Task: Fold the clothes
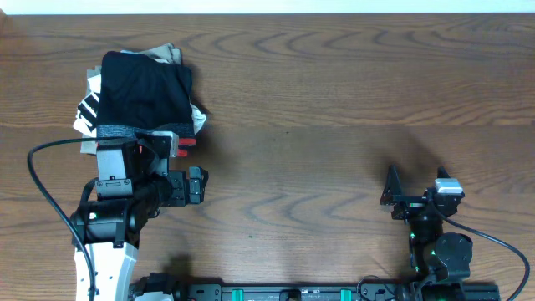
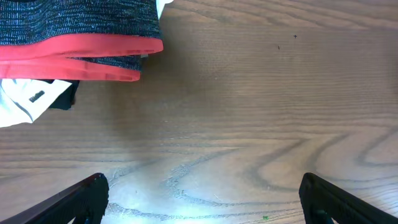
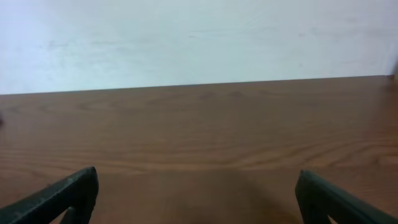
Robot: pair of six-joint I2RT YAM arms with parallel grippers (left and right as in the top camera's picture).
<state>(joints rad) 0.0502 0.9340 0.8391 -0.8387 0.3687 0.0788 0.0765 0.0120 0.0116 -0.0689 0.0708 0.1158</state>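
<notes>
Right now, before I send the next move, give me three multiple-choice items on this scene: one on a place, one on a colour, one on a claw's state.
1. Where on the table do the black pants lie?
A. far side, left
B. far side, right
C. near side, middle

2. What colour edges the grey waistband?
A. blue
B. yellow
C. coral-red

3. How is the left claw?
A. shut on the waistband
B. open, holding nothing
C. shut on nothing

Answers: 1 A, they show at the upper left of the overhead view; 2 C, the left wrist view shows the red trim; 3 B, its jaws stand wide apart over bare wood.
</notes>
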